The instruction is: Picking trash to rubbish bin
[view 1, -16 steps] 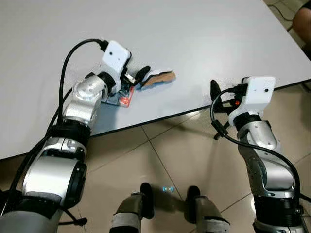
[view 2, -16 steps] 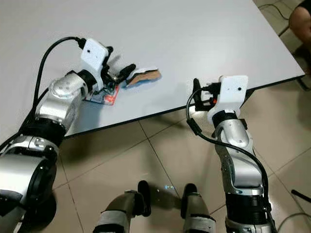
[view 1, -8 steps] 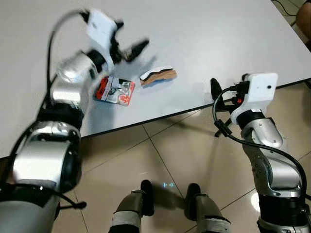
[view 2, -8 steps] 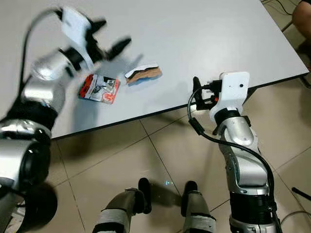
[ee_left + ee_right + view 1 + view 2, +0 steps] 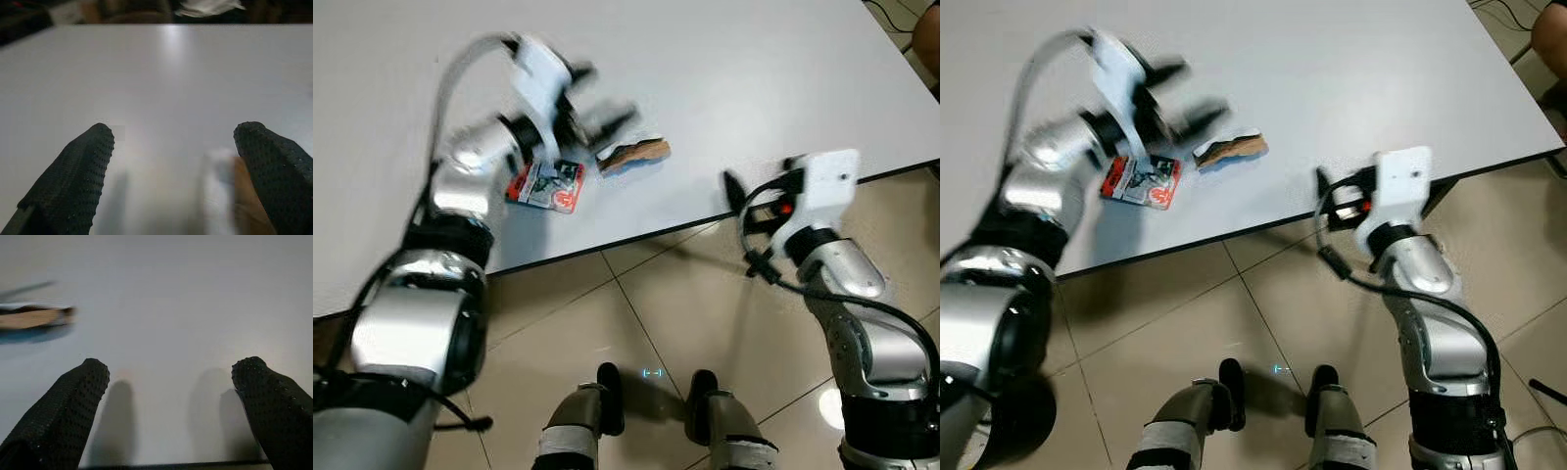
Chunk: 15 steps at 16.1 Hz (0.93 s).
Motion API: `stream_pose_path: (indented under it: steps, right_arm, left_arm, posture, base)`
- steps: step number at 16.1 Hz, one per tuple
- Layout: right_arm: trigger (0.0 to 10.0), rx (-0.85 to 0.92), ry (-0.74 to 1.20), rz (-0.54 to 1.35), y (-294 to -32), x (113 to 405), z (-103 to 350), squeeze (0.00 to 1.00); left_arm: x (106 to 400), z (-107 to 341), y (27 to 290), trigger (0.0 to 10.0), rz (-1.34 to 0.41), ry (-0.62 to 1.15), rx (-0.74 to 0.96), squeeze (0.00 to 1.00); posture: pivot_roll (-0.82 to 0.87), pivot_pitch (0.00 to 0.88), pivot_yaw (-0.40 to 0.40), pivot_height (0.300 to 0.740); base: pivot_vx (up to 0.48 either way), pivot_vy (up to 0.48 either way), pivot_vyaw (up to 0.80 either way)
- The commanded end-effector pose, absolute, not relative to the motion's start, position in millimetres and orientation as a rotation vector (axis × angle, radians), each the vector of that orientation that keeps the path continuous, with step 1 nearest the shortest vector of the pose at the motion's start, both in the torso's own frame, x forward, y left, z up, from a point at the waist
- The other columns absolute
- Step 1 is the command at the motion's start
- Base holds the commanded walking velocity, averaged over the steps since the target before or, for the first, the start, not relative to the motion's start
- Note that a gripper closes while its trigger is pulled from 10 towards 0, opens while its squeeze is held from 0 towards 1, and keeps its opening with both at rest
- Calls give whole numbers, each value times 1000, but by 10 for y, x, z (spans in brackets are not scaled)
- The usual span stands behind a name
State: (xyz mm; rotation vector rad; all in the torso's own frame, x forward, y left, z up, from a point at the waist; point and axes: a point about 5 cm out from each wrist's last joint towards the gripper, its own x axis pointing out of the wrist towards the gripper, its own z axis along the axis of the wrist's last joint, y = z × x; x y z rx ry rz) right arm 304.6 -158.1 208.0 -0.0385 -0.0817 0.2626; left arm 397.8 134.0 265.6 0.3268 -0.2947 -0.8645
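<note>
Two bits of trash lie near the front edge of the white table: a flat red wrapper and a brown-and-white scrap to its right. My left gripper hovers open and motion-blurred just above and behind the scrap, which shows blurred beside one of the fingers in the left wrist view. My right gripper stands open at the table's front edge, right of the scrap, holding nothing.
The table's dark front edge runs diagonally above a tiled floor. My two feet stand on the tiles. A brownish shape, possibly part of a person, sits at the top right corner.
My left gripper lifted off the red wrapper, swung up and back, then came down toward the brown scrap. The wrapper now lies uncovered. My right gripper edged slightly left.
</note>
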Motion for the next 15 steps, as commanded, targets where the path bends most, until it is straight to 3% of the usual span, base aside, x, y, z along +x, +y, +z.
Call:
stream_pose_path:
  steps: [1,5,15]
  right_arm:
    - [10000,-42,-42,310,-1531,2986,2010,0]
    - [10000,-49,-15,368,-1461,2948,1970,0]
    - [10000,-22,11,473,-1334,2873,1950,0]
  left_arm:
    - [3946,2523,1347,10000,-946,-224,359,0]
    - [3895,2446,1338,10000,-1047,-181,400,0]
    - [3900,2455,1317,10000,-1029,-183,522,0]
  posture:
    - [-11,381,115,740]
    - [-9,373,117,740]
    - [-1,387,116,740]
  base:
    - [0,0,0]
    - [0,0,0]
    - [0,0,0]
